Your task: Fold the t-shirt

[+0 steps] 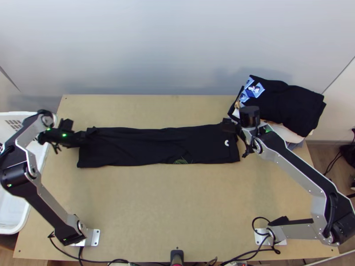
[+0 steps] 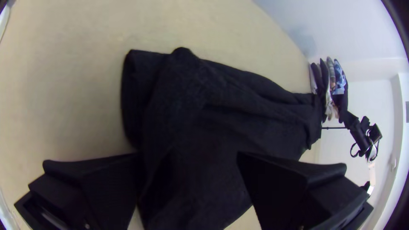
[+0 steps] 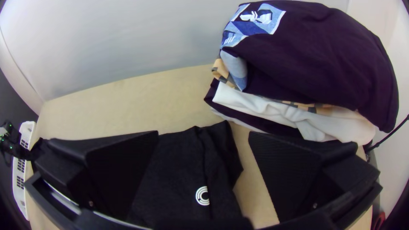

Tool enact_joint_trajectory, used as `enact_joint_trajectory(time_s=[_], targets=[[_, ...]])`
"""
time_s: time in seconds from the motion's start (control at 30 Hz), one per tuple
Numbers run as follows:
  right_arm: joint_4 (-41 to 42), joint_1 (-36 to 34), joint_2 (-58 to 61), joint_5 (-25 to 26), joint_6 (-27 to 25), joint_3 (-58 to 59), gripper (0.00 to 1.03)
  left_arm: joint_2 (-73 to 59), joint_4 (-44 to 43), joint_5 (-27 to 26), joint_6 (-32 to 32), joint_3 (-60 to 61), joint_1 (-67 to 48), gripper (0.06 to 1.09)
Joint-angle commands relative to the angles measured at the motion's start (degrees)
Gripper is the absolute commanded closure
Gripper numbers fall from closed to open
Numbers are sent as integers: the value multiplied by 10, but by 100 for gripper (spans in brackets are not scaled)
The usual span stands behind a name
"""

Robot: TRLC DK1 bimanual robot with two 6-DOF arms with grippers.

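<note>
The black t-shirt (image 1: 133,147) is lying across the far half of the table (image 1: 177,204) as a long, narrow strip, its length running from the left side toward the right. Its two long edges are running fairly straight, while small creases are crossing the cloth and a corner is sticking up slightly at the left end. A round white mark (image 1: 226,143) is showing near the right end, and a fine green line print (image 1: 179,161) is showing along the near edge. The left gripper (image 1: 78,132) is hovering at the strip's left end with its fingers standing wide apart, and dark cloth is lying between them in its wrist view; black is meeting black there, so whether a finger is touching the fabric is hard to say. The right gripper (image 1: 237,138) is hanging at the strip's right end, its fingers also standing well apart and gripping nothing. Beyond it, at the far right corner, a stack of folded clothes (image 3: 315,64) is sitting, with a dark garment bearing a blue and white print (image 3: 255,19) on top and white cloth bulging out underneath. A white basket (image 1: 15,221) is standing beside the table's left edge, and black cables (image 1: 113,260) are trailing along the near edge.
</note>
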State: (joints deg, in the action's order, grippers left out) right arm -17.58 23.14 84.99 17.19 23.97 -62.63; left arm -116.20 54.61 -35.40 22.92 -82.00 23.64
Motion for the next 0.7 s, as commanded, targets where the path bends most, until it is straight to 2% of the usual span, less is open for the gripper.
enact_joint_trajectory(time_s=[0.0, 0.03, 0.07, 0.27, 0.5, 0.67], targets=[[0, 2, 12, 0, -1, -13, 5, 2, -47, -21, -63, 12, -69, 53], [0, 2, 12, 0, -1, -13, 5, 9, -69, -20, -79, 17, -75, 88], [-1, 1, 11, 0, -1, -12, 5, 12, -84, -20, -96, 17, -76, 104], [-3, -7, -3, 1, -5, 6, 5, 41, -88, -10, -119, -13, -3, 105], [0, -8, -8, 0, -1, 18, 5, 65, 45, -9, -72, -130, 131, 105], [5, -8, 0, 0, 2, 20, 5, 104, 121, -9, -71, -177, 135, 105]])
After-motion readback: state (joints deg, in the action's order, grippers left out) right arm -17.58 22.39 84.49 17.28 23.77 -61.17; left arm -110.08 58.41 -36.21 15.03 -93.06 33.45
